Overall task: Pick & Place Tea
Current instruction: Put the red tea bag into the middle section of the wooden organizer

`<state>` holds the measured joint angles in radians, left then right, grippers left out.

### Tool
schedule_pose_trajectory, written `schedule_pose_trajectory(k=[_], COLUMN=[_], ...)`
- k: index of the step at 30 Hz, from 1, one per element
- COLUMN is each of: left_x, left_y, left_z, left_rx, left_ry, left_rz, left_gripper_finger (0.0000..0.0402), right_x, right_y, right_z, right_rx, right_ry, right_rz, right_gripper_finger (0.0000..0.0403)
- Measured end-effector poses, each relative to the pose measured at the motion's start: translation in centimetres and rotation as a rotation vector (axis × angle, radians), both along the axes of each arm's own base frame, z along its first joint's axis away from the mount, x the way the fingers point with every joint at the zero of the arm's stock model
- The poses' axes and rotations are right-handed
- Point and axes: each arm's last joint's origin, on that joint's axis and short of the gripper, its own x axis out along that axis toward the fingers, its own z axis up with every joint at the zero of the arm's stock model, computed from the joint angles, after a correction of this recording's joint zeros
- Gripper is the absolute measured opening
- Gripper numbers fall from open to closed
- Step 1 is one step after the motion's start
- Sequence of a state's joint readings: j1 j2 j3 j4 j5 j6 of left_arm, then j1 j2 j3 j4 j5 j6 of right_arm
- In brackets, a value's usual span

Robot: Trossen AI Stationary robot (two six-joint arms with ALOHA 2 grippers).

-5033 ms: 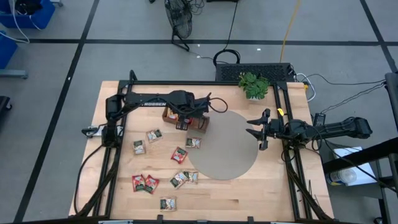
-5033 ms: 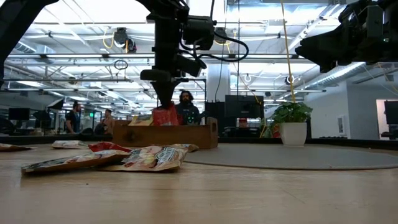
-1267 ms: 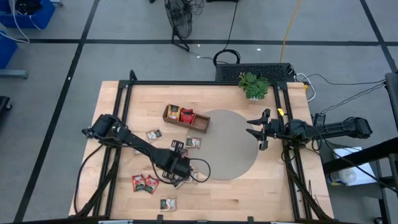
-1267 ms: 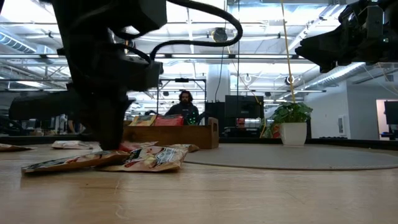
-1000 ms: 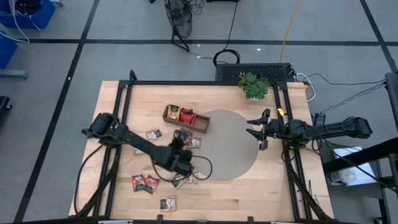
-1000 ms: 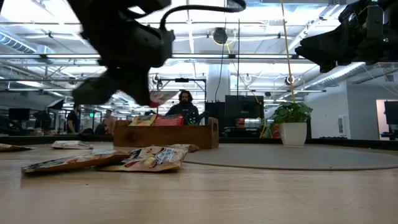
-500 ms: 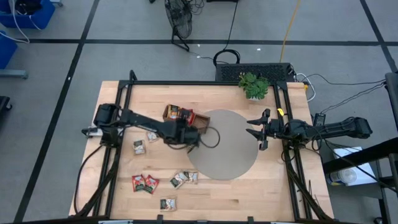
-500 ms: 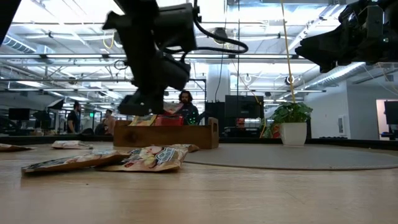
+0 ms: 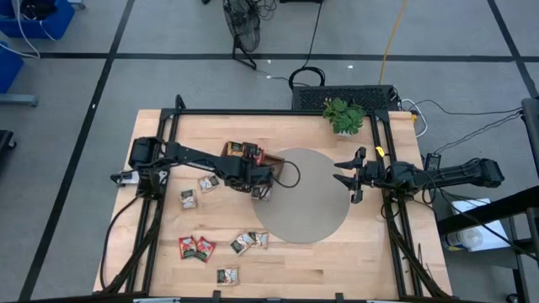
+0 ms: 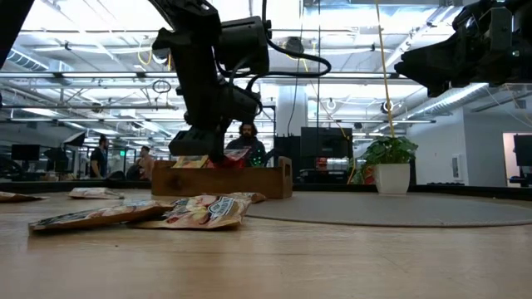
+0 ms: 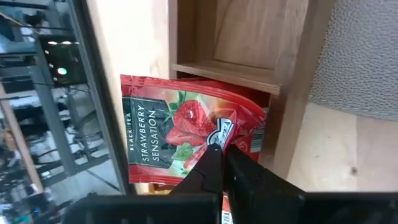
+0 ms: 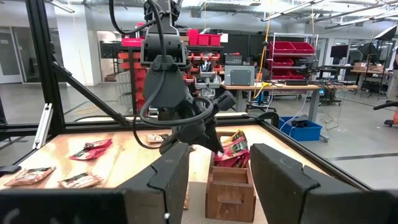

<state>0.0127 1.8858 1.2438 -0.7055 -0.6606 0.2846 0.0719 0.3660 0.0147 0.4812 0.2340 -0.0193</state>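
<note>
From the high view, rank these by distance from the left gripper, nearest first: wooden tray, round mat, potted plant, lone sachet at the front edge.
1. wooden tray, right under the left gripper.
2. round mat, just beside it.
3. potted plant at the back, and lone sachet at the front: too close to call.

The wooden table (image 9: 362, 252) carries a round grey mat (image 9: 307, 202), compartment tray (image 9: 271, 162), scattered tea sachets (image 9: 195, 247), potted plant (image 9: 344, 114)

left tool (image 11: 219, 151) pinched closed, arm outstretched; right tool (image 9: 346, 179) partly open, parked aside
</note>
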Motion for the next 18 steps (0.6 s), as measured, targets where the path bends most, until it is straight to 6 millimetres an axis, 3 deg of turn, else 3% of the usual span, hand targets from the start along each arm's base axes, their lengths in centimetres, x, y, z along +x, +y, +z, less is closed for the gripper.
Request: schedule_pose_trajectory(k=[4,18], left_x=[0.00,-0.10], left_y=[0.22,1.07], left_z=[-0.11,-0.04], left_rx=[-0.078,-0.062], left_ry=[-0.013,-0.061], left_rz=[0.009,0.105], left_gripper_finger=[0.0017,0.0156], right_x=[0.00,0.00], right_y=[0.00,0.00], right_z=[0.00,0.01], right_rx=[0.000,0.000], right_ry=[0.000,0.000], right_rz=[0.000,0.000], right_gripper_finger=[0.0155,0.0155])
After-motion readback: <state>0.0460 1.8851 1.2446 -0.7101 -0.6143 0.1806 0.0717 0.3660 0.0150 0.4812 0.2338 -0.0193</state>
